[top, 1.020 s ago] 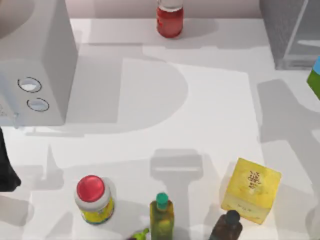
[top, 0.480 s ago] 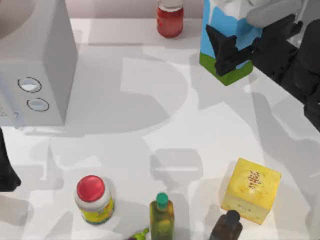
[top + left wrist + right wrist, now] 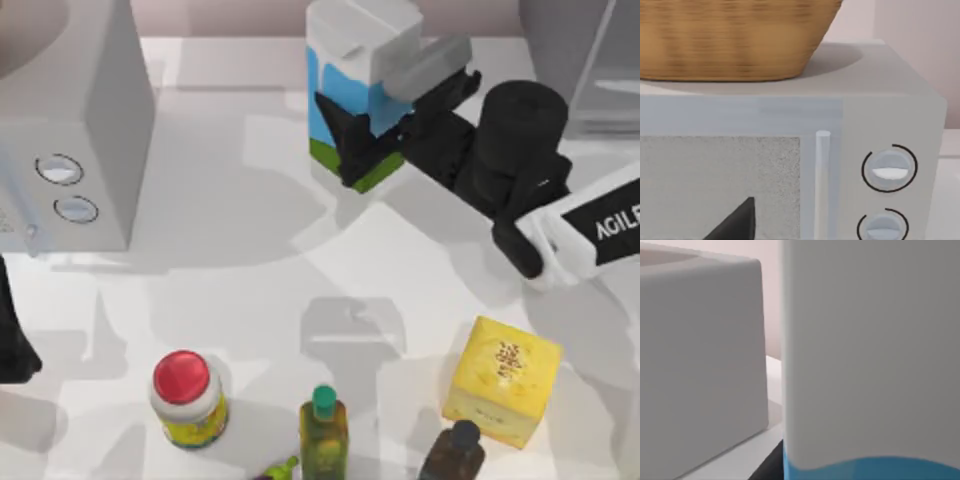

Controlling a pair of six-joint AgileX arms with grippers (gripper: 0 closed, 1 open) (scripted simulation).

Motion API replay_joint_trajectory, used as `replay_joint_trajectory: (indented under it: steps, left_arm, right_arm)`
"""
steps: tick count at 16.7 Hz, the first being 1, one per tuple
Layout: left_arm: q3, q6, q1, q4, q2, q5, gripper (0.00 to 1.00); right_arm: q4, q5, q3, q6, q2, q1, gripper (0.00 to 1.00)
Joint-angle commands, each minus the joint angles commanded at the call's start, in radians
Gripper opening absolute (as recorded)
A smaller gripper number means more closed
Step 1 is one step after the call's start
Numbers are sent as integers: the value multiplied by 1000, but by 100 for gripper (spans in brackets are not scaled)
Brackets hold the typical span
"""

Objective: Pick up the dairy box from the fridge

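Now right pincer clamped on dairy box, above table, fridge right, left pincer's state unclear

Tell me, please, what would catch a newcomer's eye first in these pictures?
First, the dairy box, tilted near the table's far edge at the middle, clamped in the right gripper, whose black arm reaches in from the right. Next, the bright yellow box at the near right, and the red-lidded jar at the near left. The white box with two dials stands at the far left, a woven basket on top.
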Motion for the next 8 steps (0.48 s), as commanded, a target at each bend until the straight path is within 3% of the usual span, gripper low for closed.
replay_joint_trajectory:
  steps: [8]
  left_arm:
    - [0,0,0,0,0,0,100]
  right_arm:
    - [2,1,18,1,24,0,0]
